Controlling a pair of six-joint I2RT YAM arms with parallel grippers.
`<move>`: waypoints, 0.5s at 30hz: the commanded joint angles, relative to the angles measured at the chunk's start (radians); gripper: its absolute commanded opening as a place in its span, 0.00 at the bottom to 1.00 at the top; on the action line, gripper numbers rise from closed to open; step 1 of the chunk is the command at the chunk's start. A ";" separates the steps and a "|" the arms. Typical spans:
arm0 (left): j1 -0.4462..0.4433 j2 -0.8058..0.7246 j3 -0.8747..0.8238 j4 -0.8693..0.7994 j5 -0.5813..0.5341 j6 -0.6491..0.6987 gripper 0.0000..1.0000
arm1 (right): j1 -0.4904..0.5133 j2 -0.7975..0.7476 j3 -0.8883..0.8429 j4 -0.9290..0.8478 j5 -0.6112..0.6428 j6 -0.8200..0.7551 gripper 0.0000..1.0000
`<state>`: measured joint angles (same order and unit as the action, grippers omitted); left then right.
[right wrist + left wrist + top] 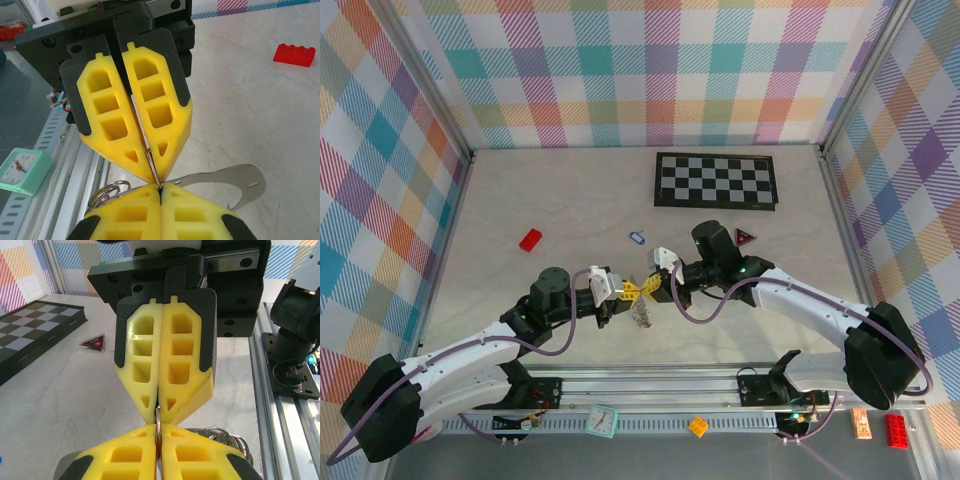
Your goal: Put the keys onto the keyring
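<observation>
My two grippers meet tip to tip over the middle of the table, left gripper (629,292) and right gripper (653,287). Both are shut on the same thin metal ring of the keyring (642,313), whose silvery bunch hangs just below them. In the left wrist view the ring's edge runs between my left gripper (159,432) and the facing right gripper (159,412), with more of the keyring (226,435) to the right. From the right wrist, my right gripper (160,192) pinches the ring below the left gripper (153,172); keyring loops (106,192) hang left. A blue key (637,238) lies farther back.
A flat metal tab (227,181) sticks out to the right of the pinched ring. The red block (530,240) lies at the left, a red triangle (746,237) at the right, the chequered board (717,180) at the back. A green clock (603,420) sits on the front rail.
</observation>
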<state>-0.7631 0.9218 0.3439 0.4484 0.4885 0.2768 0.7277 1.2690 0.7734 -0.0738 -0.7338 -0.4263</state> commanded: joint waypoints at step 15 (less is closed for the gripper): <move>0.006 -0.062 0.054 -0.091 -0.052 0.031 0.00 | -0.088 -0.232 -0.143 0.114 0.382 0.304 0.33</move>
<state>-0.7631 0.8856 0.3481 0.3908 0.4541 0.2848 0.6594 1.1011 0.6636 -0.0067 -0.5659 -0.2768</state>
